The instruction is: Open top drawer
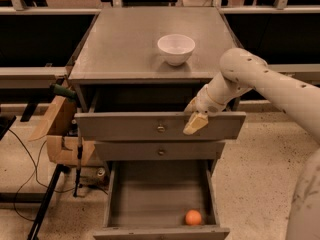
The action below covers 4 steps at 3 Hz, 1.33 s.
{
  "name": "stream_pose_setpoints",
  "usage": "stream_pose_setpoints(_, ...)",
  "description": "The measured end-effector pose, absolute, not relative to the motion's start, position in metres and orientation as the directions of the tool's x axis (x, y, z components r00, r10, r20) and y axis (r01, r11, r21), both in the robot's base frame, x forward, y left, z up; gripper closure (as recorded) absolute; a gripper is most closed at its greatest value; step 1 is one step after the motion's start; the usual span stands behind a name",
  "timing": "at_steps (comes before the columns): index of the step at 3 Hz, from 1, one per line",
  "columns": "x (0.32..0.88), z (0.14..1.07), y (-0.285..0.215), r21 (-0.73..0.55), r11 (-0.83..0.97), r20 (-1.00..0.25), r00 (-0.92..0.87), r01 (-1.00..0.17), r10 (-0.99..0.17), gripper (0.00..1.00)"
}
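Grey laminate covers the cabinet point(120, 54), and its top drawer point(120, 126) stands partly pulled out just under the cabinet top, leaving a dark gap behind the wide front; a small brass knob point(161, 128) sits at the centre of that front. The gripper point(194, 124) rests at the drawer's upper edge, right of the knob, its tan tip lying against the front panel; whether it is apart, together or clamped on the edge, I cannot tell. The cream arm point(270, 86) reaches in from the right, crossing in front of the cabinet's right corner and hiding part of the drawer's right end.

A white bowl point(176, 49) stands upright on the cabinet top, towards the front and right of centre, well apart from the gripper. Below the top drawer is a narrower drawer front point(125, 150) with its own knob point(161, 152), closed; beneath it the lowest drawer point(150, 194) is pulled far out, with an orange ball point(193, 217) lying near its front right corner.

To the cabinet's left leans a cardboard box point(57, 134), touching or just beside the cabinet side; a green handle point(62, 90) pokes out above it; a black cable point(20, 149) trails over the speckled floor point(250, 184), near a dark stand leg point(45, 209).
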State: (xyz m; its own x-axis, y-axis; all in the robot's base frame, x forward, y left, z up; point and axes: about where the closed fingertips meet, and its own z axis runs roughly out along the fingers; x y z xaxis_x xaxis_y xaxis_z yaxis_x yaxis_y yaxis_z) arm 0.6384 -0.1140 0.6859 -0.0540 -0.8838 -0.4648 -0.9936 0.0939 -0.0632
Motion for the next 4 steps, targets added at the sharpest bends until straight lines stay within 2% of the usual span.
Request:
stream_pose_setpoints(1,0.628,0.687,-0.119,-0.054,0.091,-0.468,-0.055,-0.994,-0.882,0.69)
stream_pose_setpoints(2,0.627,0.687,-0.119,-0.053,0.089,-0.468,-0.054,-0.995,-0.882,0.8)
stream_pose_setpoints(3,0.622,0.687,-0.118,-0.044,0.076,-0.467,-0.047,-0.996,-0.883,0.84)
stream_pose_setpoints(4,0.615,0.687,-0.117,-0.031,0.068,-0.473,-0.046,-0.997,-0.88,0.65)
